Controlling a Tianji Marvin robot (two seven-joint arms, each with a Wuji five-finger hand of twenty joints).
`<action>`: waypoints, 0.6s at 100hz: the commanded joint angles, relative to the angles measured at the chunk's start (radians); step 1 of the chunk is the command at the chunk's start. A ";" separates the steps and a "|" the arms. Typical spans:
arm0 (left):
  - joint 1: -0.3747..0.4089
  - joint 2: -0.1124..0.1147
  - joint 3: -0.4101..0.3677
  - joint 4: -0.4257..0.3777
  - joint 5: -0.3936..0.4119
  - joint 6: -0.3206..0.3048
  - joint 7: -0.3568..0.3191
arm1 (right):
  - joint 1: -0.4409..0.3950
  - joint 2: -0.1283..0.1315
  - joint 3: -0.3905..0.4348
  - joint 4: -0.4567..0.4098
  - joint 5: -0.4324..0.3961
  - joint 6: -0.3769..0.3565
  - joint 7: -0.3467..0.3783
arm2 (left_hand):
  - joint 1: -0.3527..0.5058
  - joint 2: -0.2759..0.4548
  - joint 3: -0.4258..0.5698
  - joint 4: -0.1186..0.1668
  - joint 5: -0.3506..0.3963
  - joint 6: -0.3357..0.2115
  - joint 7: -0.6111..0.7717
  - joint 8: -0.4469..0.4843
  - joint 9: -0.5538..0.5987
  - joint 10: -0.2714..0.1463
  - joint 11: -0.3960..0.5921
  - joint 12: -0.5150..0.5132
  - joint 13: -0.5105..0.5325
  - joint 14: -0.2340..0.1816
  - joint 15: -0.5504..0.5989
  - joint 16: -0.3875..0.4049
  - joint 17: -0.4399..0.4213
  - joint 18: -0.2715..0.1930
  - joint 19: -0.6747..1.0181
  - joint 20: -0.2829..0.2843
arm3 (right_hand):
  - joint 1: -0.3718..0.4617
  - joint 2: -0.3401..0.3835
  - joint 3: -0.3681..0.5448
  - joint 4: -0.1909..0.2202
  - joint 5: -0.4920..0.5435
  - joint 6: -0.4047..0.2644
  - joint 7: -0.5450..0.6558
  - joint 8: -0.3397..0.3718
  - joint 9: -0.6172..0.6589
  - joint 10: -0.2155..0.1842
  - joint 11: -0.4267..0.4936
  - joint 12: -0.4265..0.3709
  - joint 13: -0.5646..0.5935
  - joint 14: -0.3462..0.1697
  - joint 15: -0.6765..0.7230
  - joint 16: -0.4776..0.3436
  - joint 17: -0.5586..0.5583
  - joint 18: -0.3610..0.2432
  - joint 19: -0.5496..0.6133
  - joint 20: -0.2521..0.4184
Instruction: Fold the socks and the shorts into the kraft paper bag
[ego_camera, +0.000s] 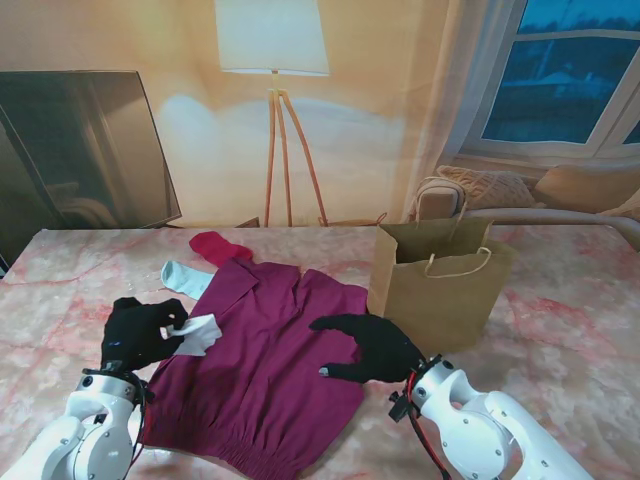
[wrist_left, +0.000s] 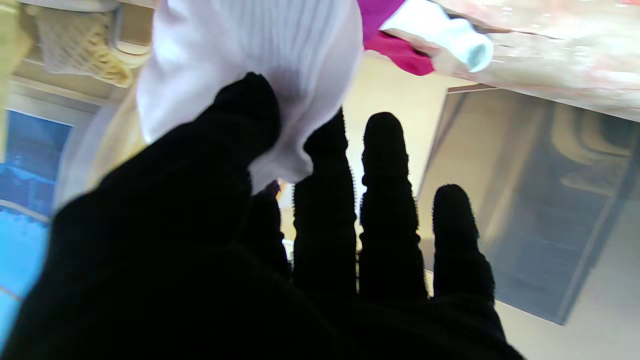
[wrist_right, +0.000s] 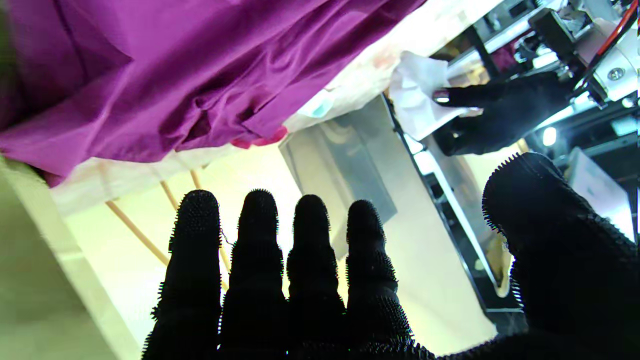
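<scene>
**Sock in hand, shorts waiting**

Nearest me, at seven o'clock, the left hand (ego_camera: 140, 333) has its thumb and fingers (wrist_left: 325, 200) pinched on a white sock (ego_camera: 198, 333), lifted at the left edge of the shorts. At five o'clock the right hand (ego_camera: 368, 345) hovers with fingers (wrist_right: 310, 235) spread and holding nothing, over the maroon shorts (ego_camera: 255, 380), which lie flat mid-counter (ego_camera: 570, 330). Farther out at eleven o'clock lie a pale blue sock (ego_camera: 186, 278) and a red sock (ego_camera: 220, 246). At two o'clock the kraft paper bag (ego_camera: 440, 290) stands upright, mouth open. I'd judge the sock step is under way; next, that sock needs folding and carrying across to the bag.
</scene>
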 joint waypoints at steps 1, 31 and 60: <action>-0.015 -0.007 0.029 -0.017 -0.001 -0.016 -0.003 | 0.004 -0.014 -0.017 -0.015 -0.007 0.002 0.000 | 0.019 -0.008 0.087 0.004 0.035 -0.022 0.067 0.025 0.039 -0.011 -0.008 0.019 0.023 -0.006 0.027 0.016 -0.003 0.012 0.015 0.015 | 0.015 -0.031 0.013 0.009 -0.051 0.018 -0.024 -0.011 -0.049 -0.011 -0.003 0.014 -0.022 -0.013 0.004 0.008 -0.018 -0.034 -0.004 0.002; -0.103 -0.014 0.189 0.019 -0.022 -0.035 0.041 | 0.032 -0.019 -0.078 0.002 -0.017 0.021 -0.023 | 0.018 -0.011 0.091 0.004 0.036 -0.017 0.065 0.026 0.040 -0.011 -0.009 0.022 0.026 -0.004 0.028 0.022 -0.001 0.014 0.016 0.012 | 0.037 -0.140 0.077 -0.026 -0.151 0.081 -0.082 -0.036 -0.181 0.011 0.006 0.015 -0.094 -0.004 -0.012 -0.008 -0.048 -0.035 -0.042 0.004; -0.173 -0.021 0.308 0.043 -0.048 -0.061 0.058 | 0.055 -0.031 -0.122 0.036 -0.031 0.052 -0.082 | 0.016 -0.011 0.091 0.004 0.037 -0.016 0.064 0.027 0.037 -0.015 -0.010 0.025 0.024 -0.005 0.027 0.025 -0.004 0.013 0.015 0.009 | -0.037 -0.288 0.265 -0.080 -0.300 0.218 -0.340 -0.021 -0.444 0.083 0.030 0.001 -0.274 0.081 -0.036 -0.063 -0.094 0.004 -0.088 0.016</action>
